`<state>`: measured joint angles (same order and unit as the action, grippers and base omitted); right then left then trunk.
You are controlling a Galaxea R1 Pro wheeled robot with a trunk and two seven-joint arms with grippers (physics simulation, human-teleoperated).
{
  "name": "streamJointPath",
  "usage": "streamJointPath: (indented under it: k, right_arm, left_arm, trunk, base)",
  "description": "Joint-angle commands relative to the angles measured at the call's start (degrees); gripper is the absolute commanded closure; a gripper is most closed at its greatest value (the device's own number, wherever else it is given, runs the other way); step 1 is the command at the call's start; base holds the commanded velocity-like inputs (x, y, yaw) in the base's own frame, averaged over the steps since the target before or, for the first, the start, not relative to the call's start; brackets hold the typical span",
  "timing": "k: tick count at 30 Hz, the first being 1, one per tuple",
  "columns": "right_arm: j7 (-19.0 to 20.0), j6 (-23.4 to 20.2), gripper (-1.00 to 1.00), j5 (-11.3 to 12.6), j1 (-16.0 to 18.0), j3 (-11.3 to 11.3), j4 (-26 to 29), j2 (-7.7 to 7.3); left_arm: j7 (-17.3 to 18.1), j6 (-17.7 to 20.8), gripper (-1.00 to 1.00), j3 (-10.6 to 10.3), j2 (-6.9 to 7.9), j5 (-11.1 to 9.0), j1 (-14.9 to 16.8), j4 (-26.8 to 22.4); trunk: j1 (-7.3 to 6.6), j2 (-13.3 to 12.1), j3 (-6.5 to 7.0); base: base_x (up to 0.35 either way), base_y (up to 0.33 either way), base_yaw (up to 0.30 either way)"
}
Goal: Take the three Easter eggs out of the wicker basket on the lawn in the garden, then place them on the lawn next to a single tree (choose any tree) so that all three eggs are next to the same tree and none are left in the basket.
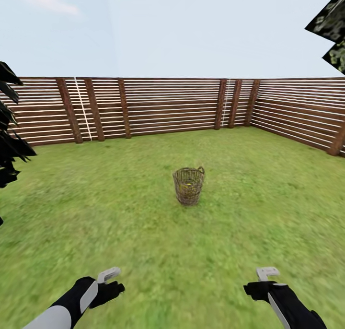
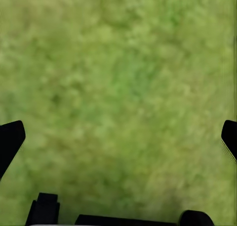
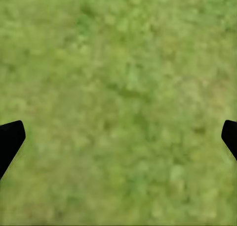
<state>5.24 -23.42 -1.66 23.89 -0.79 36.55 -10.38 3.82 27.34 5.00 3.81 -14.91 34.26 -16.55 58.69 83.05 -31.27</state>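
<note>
One wide lawn (image 1: 120,233) spreads to a slatted wooden fence (image 1: 167,108). Dark tree leaves (image 1: 330,27) show at the head view's upper right. Mid-lawn stands the wicker basket (image 1: 188,186), upright, something yellow inside, too small to tell. Nearest, left gripper (image 2: 118,137) and right gripper (image 3: 118,137) hang over bare grass, jaws wide, holding nothing.

Brightness: even, bright daylight under a pale sky (image 1: 191,27); no dim zones.
Light source: diffuse, direction cannot be told.
Shadows: none cast by the wicker basket (image 1: 189,185) on the lawn (image 1: 143,233).
Glare: none.
Blur: grass texture smeared and soft in the head view's foreground; both wrist views mushy, without blade detail.
Distortion: wooden fence (image 1: 158,106) posts lean outward toward the edges.
Sharpness: basket weave coarse, contents indistinct.
</note>
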Motion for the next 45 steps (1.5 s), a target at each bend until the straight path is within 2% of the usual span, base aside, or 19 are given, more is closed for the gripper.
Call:
streamJointPath:
  k: [1,14,17,21,29,32,33,35,39,42,43,45]
  right_arm:
    - [0.26,-0.32,-1.00,-0.21,0.01,-0.09,0.10,0.00]
    - [0.21,-0.35,-1.00,-0.03,0.01,-0.17,0.12,-0.31]
    - [0.16,-0.51,-1.00,-0.16,0.01,-0.08,0.11,-0.14]
    - [0.12,-0.80,-1.00,-0.14,0.01,-0.01,0.11,-0.05]
    - [0.18,-1.03,-1.00,-0.39,0.01,-0.04,0.13,-0.36]
    - [0.23,-1.39,-1.00,-0.48,0.01,-0.02,0.17,-0.47]
    - [0.25,-2.49,-1.00,-0.51,0.01,0.04,0.18,-0.37]
    - [0.25,-4.33,-1.00,-0.52,0.01,0.08,0.21,-0.30]
    - [0.29,-6.66,-1.00,-0.18,0.01,-0.11,0.61,-0.73]
    - [0.23,-7.00,-1.00,-0.26,0.01,-0.13,0.74,-0.89]
    - [0.22,-7.09,-1.00,-0.49,0.01,-0.11,0.78,-0.89]
    - [0.21,-7.13,-1.00,-0.67,0.01,-0.13,0.79,-0.93]
  left_arm:
    - [0.17,0.36,-1.00,0.46,-0.06,0.14,0.02,-0.07]
    - [-0.10,0.27,-1.00,0.41,0.04,0.09,0.02,-0.06]
    - [-0.04,0.01,-1.00,0.56,0.99,0.03,0.02,0.00]
    - [0.36,-0.09,-1.00,0.61,3.58,-0.12,0.02,-0.05]
    - [0.41,-0.41,-1.00,0.42,4.11,0.06,0.02,0.01]
    - [0.40,-2.37,-1.00,0.38,4.52,0.05,0.02,0.26]
    - [0.40,-5.62,-1.00,0.37,4.78,0.03,0.02,1.65]
    - [0.40,-8.79,-1.00,0.36,4.90,0.04,0.02,4.24]
    - [0.46,-11.45,-1.00,0.36,5.30,0.09,0.02,8.19]
    - [0.51,-12.07,-1.00,0.42,6.66,-0.02,0.01,8.54]
    - [0.54,-13.47,-1.00,0.45,7.30,-0.11,0.02,8.46]
    - [0.51,-16.64,-1.00,0.51,7.58,-0.16,0.00,8.42]
  trunk:
    - [0.03,0.03,-0.06]
    - [0.03,0.03,-0.13]
    - [0.03,0.03,-0.14]
    - [0.03,0.03,-0.14]
    - [0.03,0.03,-0.14]
    - [0.03,0.03,-0.14]
    - [0.03,0.03,-0.14]
    - [0.03,0.03,-0.14]
    - [0.03,0.03,-0.14]
    - [0.03,0.03,-0.14]
    - [0.03,0.03,-0.14]
    - [0.03,0.03,-0.14]
  base:
    - [0.339,0.000,0.119]
    - [0.339,0.000,0.207]
    - [0.339,0.000,0.056]
    - [0.339,0.000,0.014]
    - [0.339,0.000,0.001]
    - [0.339,0.000,0.000]
    - [0.339,0.000,0.000]
    - [0.339,0.000,0.000]
    - [0.339,0.000,0.000]
    - [0.339,0.000,0.000]
    - [0.339,0.000,0.000]
    - [0.339,0.000,0.000]
